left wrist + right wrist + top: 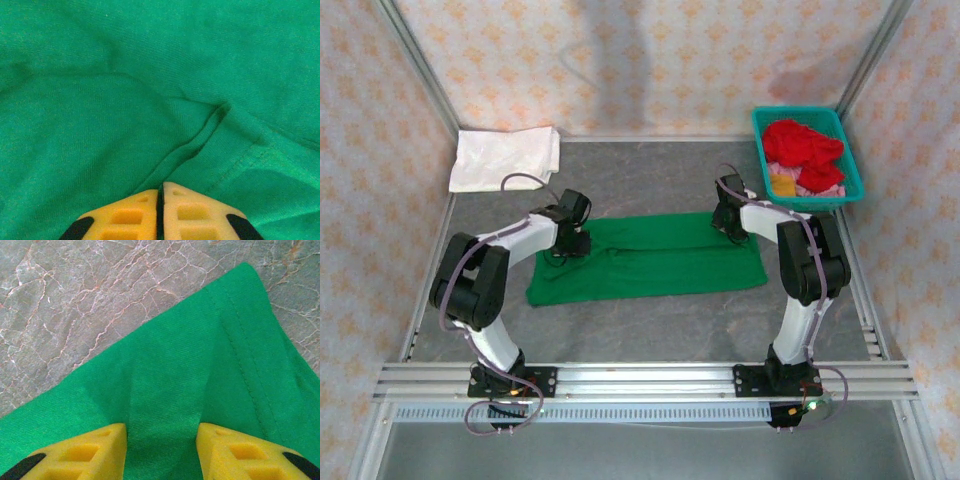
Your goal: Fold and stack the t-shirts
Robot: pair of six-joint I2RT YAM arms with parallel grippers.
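A bright green t-shirt [650,258] lies folded into a long band across the middle of the table. My left gripper [575,240] is down on its left end. In the left wrist view that gripper [161,186] is shut, and a raised ridge of green cloth [200,140] runs straight into its tips. My right gripper [728,222] is on the shirt's back right corner. It [162,427] stands open, with its fingers on either side of a band of the green cloth [200,350]. A folded white t-shirt [505,158] lies at the back left.
A teal basket [852,170] at the back right holds red [802,142], pink [820,180] and yellow [783,186] shirts. Bare grey marble table [75,300] surrounds the green shirt. Patterned walls close in the back and both sides.
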